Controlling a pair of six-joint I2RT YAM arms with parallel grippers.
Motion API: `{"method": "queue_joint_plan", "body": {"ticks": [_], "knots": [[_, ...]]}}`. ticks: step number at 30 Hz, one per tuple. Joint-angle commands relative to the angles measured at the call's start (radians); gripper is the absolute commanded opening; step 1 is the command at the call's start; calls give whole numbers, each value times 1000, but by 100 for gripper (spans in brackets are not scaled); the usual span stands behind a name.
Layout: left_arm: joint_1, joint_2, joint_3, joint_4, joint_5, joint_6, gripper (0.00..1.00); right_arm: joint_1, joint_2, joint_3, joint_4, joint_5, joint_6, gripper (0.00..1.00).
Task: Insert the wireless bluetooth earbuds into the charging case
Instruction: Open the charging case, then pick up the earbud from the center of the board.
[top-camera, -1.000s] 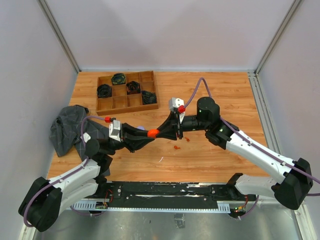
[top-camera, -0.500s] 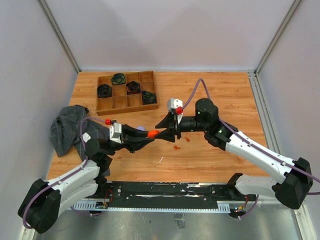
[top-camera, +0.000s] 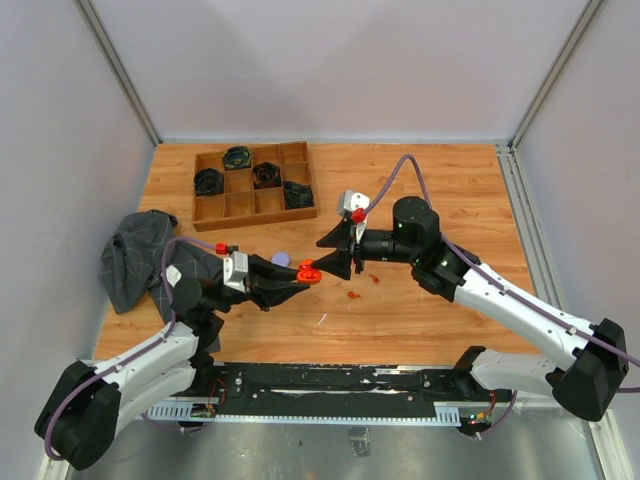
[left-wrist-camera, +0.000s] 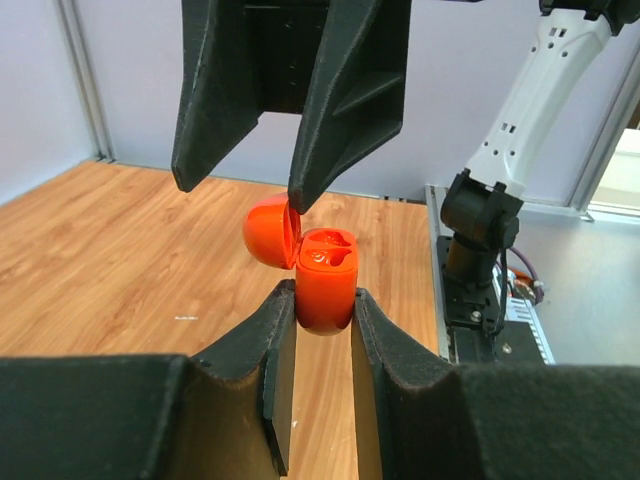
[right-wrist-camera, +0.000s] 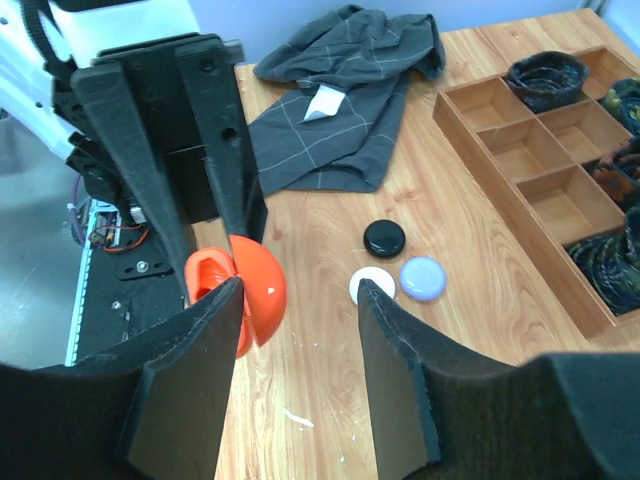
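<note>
My left gripper is shut on the body of the orange charging case, which is held above the table. In the left wrist view the case stands upright between my fingers with its lid swung open to the left. My right gripper is open just to the right of the case, and its left finger is close beside the lid. Two tiny orange-red pieces, the earbuds as far as I can tell, lie on the table below the right gripper. Any lavender earbud is out of view.
A lavender puck, a white puck and a black puck lie on the table behind the case. A grey cloth is at the left. A wooden compartment tray with dark bundles stands at the back left.
My right gripper has opened and drawn back a little from the case. The case lid now stands open. My left gripper has carried the case slightly nearer.
</note>
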Motion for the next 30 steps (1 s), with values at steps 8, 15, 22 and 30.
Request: {"method": "queue_joint_plan", "body": {"ticks": [8,15,22,30], "knots": [[-10,-51,-15,-72,-75,49,0,7,-2,74,-106,140,-11,61],[-10,-55,-66,-123,-252,72,0,-10,24,134,-396,349,-27,66],[-9,-104,-128,-138,-365,74,0,-37,57,66,-533,510,15,66],[-9,-159,-160,-167,-406,99,0,-45,194,43,-593,525,32,58]]}}
